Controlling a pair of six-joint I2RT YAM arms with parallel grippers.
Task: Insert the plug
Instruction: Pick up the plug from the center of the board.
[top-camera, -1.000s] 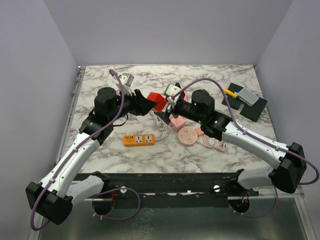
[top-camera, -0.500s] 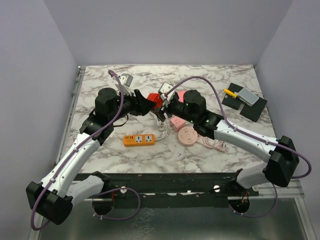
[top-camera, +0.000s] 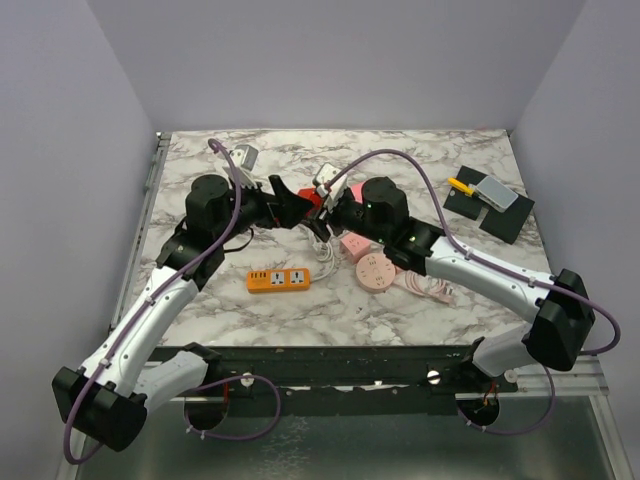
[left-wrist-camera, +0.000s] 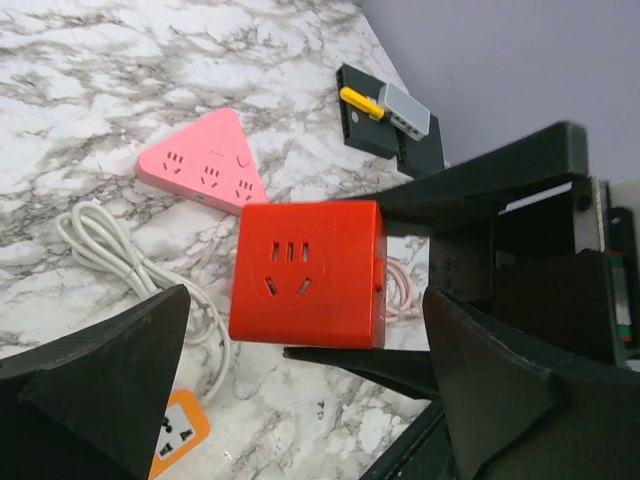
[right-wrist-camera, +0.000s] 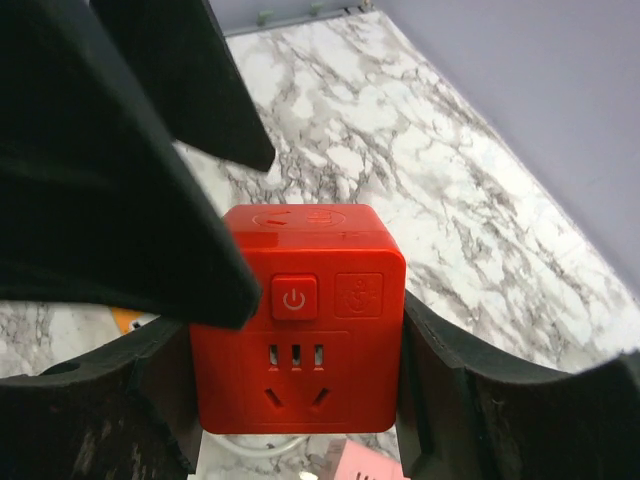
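Observation:
A red socket cube (top-camera: 312, 202) hangs above the table between the two arms. My right gripper (right-wrist-camera: 300, 345) is shut on it, with a black finger pressed on each side of the cube (right-wrist-camera: 297, 320). My left gripper (left-wrist-camera: 307, 295) is open, its jaws standing wide on either side of the cube (left-wrist-camera: 305, 270) without touching it. In the top view the left gripper (top-camera: 287, 203) faces the right gripper (top-camera: 325, 206) across the cube. A white cable (left-wrist-camera: 100, 250) lies on the marble below. I cannot make out the plug.
A pink triangular power strip (left-wrist-camera: 205, 165) lies behind the cube. An orange power strip (top-camera: 279, 280), a round pink socket (top-camera: 377, 271) and a small pink square one (top-camera: 354, 244) lie nearer. At the back right lies a black pad (top-camera: 500, 215) with a grey and a yellow piece on it.
The right gripper moved in to the left and closed on the red cube. The left gripper, which held the cube before, opened its jaws wide and let it go.

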